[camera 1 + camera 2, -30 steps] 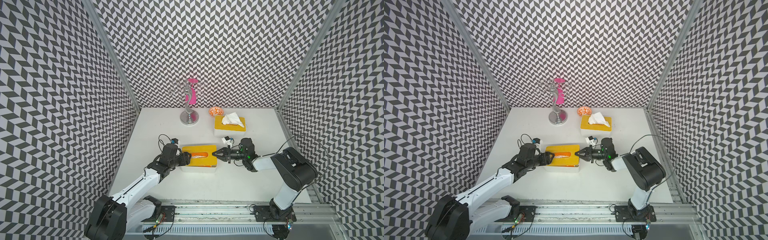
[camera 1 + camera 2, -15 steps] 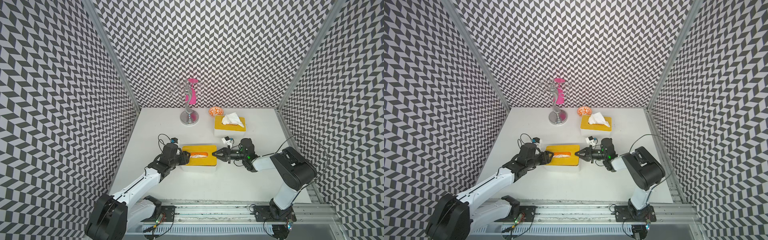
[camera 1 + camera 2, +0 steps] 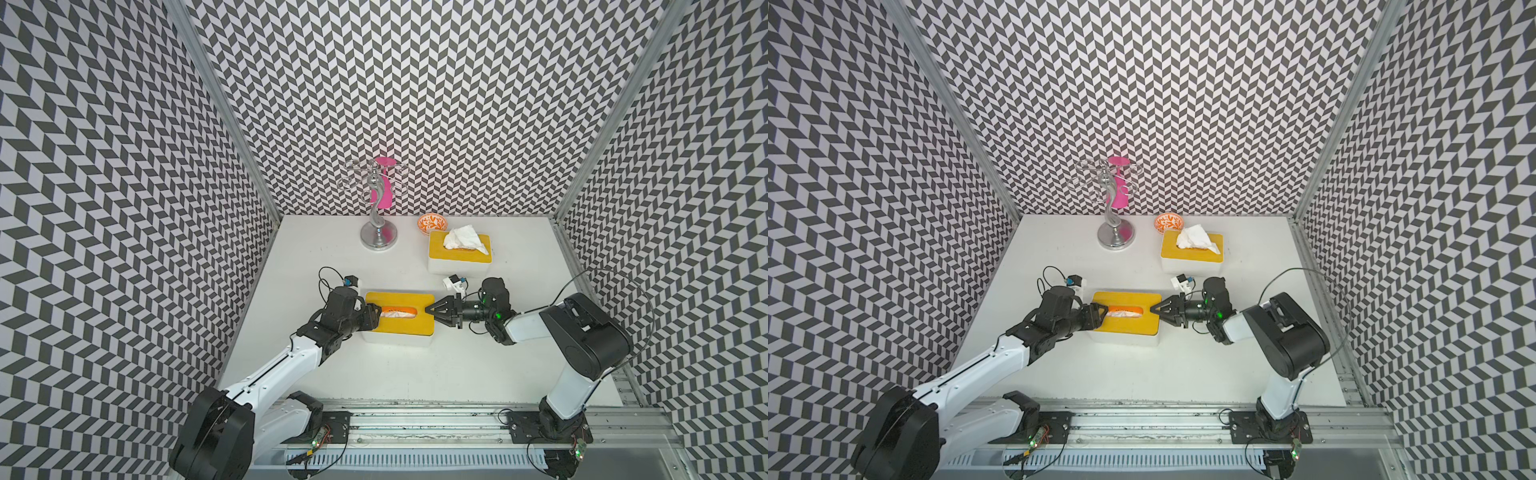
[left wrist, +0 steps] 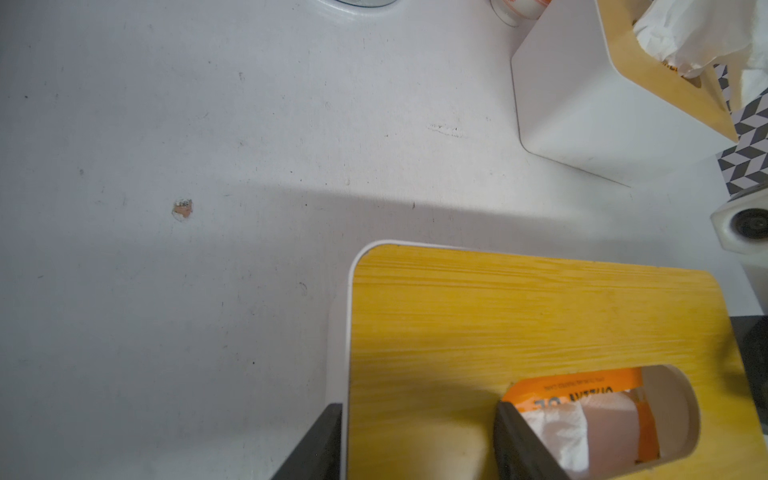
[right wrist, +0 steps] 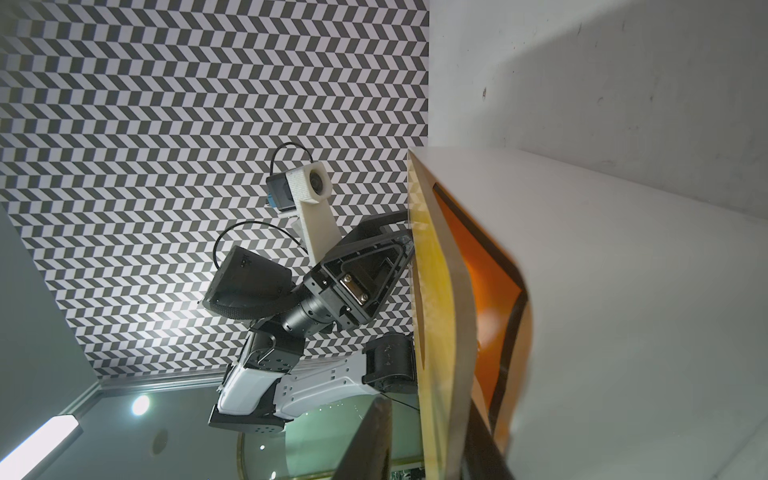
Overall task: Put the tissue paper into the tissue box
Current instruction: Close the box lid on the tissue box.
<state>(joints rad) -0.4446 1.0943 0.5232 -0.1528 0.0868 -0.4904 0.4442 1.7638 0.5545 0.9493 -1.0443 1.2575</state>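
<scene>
Left gripper (image 3: 375,313) is shown about half spread at the left end of the near tissue box (image 3: 395,338), in the middle of the white table (image 3: 415,374). In the left wrist view one dark finger (image 4: 318,451) is pressed against the outside of the box wall and the other is set inside the slot, so the end strip of the yellow wooden lid (image 3: 399,300) is pinched between them.

Right gripper (image 3: 430,309) is placed at the opposite end, its jaws parted a little with the lid's edge between them. In the right wrist view a sliver of air is seen beside one finger (image 5: 365,444), so no firm hold is judged there.

The tissue paper (image 4: 582,419), white sheets in an orange wrapper, is already inside the box and is seen through the slot. At the right end the lid appears raised off the white body, with orange showing in the gap.

Seating the lid is judged to be the step in hand. It is best done with the left end pinned, the right end lowered level and pressed flat, and the finger in the slot held clear of the tissue so that nothing is dragged out.

A second tissue box (image 3: 459,259), a small orange bowl (image 3: 432,223) and a silver stand (image 3: 378,237) are seen well apart at the back.
</scene>
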